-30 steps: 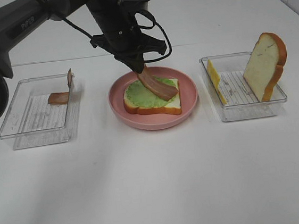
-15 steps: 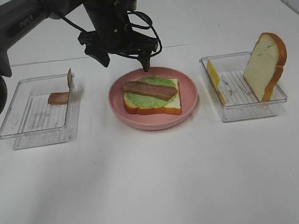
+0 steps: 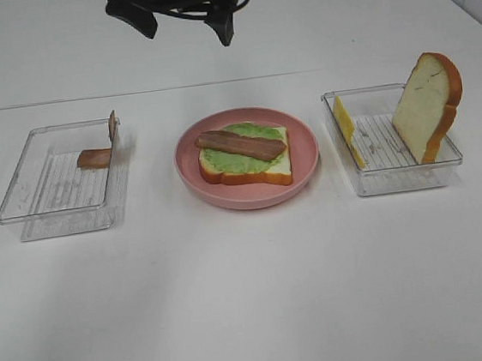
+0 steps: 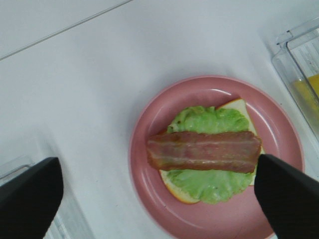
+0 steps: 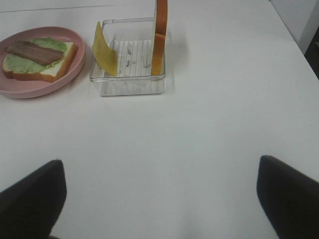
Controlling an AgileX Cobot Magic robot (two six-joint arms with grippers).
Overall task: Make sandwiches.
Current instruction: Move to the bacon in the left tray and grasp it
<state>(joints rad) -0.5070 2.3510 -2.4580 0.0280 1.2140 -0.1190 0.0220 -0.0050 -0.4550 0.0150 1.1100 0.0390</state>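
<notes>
We see a white tabletop [image 3: 254,300] with three stations set in a row. In the middle, a pink round plate [image 3: 306,167] holds the sandwich [image 3: 247,158] being built. Its bread slice [image 3: 276,170] lies flat, with a green lettuce leaf [image 3: 221,158] on it and a brown bacon strip [image 3: 242,145] laid across the lettuce. The stack has no top yet, so we judge it about half built.

The remaining parts wait in the right-hand clear tray [image 3: 396,180]. A yellow cheese slice [image 3: 345,128] leans on the wall nearest the plate, and the second bread slice [image 3: 427,105] stands on edge. Both are probably propped upright so a pincer can close on an edge. The left-hand clear tray [image 3: 19,204] holds spare bacon [image 3: 95,158].

The left pincer [image 3: 187,33] hangs high beyond the plate. Its fingers [image 4: 30,199] are spread wide and hold nothing, and its camera looks straight down on the sandwich.

The right pincer [image 5: 159,199] is outside the high view. Its own camera shows both fingers [image 5: 30,199] apart and empty over bare tabletop, with the right-hand clear tray ahead.
</notes>
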